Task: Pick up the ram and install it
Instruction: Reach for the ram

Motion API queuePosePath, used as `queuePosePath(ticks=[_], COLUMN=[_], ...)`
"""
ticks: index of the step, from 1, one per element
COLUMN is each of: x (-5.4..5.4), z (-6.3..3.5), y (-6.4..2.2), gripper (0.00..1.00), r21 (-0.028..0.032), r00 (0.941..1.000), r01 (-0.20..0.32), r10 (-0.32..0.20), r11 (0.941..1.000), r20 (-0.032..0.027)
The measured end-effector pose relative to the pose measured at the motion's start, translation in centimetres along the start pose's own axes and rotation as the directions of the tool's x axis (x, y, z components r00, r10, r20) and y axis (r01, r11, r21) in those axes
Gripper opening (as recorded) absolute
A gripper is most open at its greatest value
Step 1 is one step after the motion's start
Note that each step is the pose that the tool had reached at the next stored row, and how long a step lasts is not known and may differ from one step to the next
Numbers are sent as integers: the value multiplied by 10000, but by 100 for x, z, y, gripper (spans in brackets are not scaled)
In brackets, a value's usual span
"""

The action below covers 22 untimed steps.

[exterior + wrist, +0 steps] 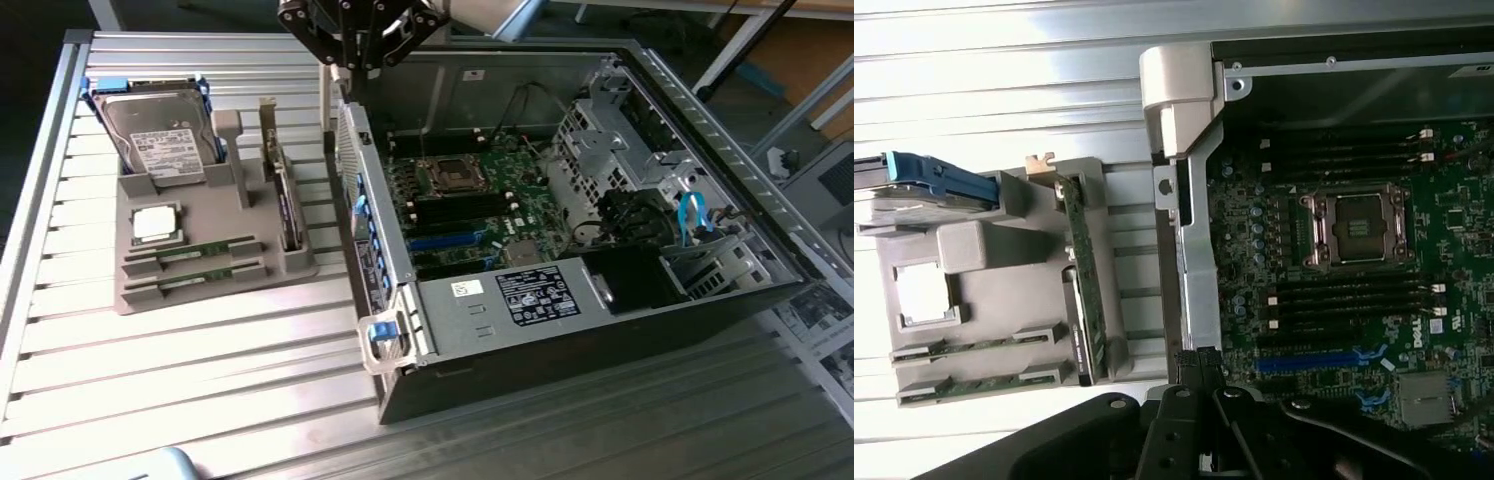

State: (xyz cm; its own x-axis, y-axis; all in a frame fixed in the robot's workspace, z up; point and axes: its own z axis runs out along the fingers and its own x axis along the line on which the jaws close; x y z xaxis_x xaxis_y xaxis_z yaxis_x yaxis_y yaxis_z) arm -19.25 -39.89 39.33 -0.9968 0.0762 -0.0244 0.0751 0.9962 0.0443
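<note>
- Gripper (pixel 354 60), fingers closed on nothing, hanging above the far wall of the open computer case (pixel 561 365).
- Beneath it, bare motherboard (pixel 497 170) with black memory slots (pixel 1349 295) on either side of the processor socket.
- Ram (pixel 203 250) well apart, toward the exterior view's left, standing on edge in a grey holder (pixel 220 210) just beside a second stick (pixel 198 276), near a silver processor chip (pixel 156 223) and a hard drive (pixel 158 145).
- Likely risks: snagging the holder's ridges or nudging the twin stick, given how close they lie; clipping the case wall when crossing over.
</note>
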Motion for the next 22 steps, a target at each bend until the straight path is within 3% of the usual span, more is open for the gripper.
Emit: queuePosePath(ticks=[22], x=[184], z=[-5], y=[-13], gripper=[11], r21=[0], r00=[10000], r01=[0], r10=[0], r11=[10000], r20=[0])
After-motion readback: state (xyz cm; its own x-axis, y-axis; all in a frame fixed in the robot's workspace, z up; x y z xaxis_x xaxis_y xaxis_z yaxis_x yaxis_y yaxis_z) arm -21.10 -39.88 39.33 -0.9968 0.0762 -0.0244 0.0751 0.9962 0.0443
